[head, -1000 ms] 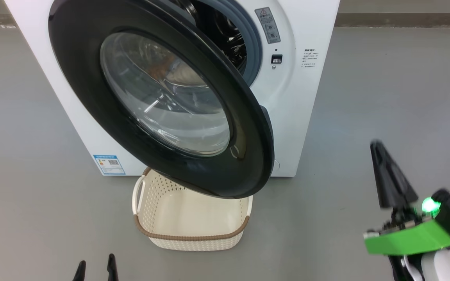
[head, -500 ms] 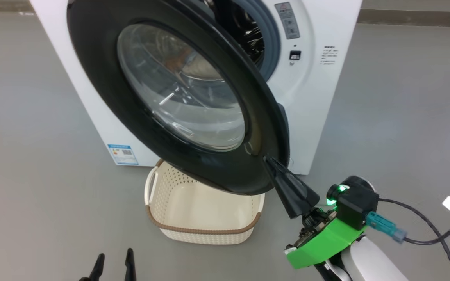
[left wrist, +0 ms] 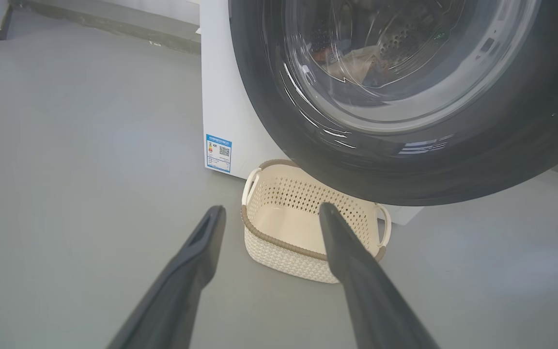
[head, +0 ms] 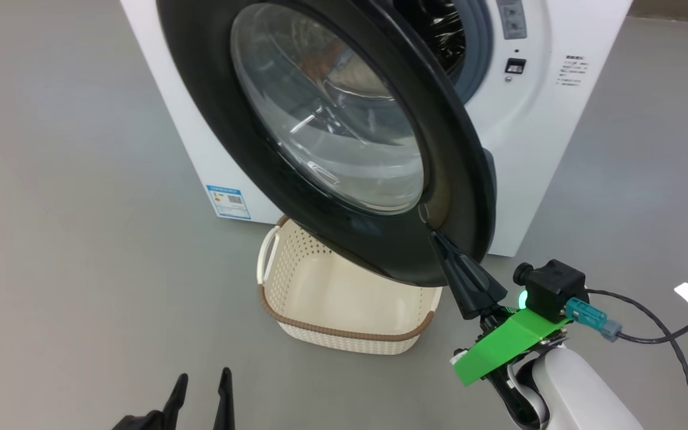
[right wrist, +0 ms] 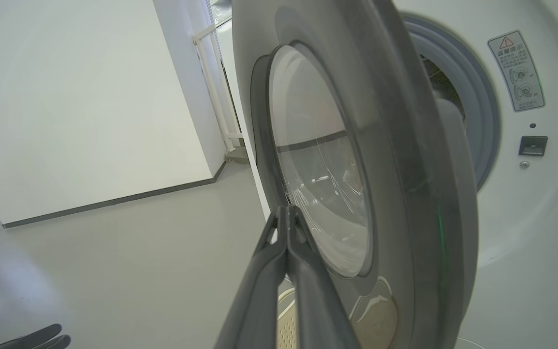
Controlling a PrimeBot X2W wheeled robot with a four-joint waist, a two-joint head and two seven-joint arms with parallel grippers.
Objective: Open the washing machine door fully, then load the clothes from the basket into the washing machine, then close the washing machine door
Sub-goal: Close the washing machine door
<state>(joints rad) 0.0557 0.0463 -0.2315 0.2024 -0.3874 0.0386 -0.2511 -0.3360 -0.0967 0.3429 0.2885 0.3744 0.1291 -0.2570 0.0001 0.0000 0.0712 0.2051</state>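
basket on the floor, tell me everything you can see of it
The basket is small, rectangular, cream plastic with perforated walls, a brown woven-look rim and a pale handle at each end. It stands upright on the grey floor before the washing machine, its rear under the open door. Its visible inside is bare.

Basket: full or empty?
Empty, as far as shown: the basket shows a bare cream floor in head and left wrist views; the washing machine door covers its far end.

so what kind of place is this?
Probably a bare test room set up for laundry, not a home: washing machine on plain grey floor, blank white wall, a basket.
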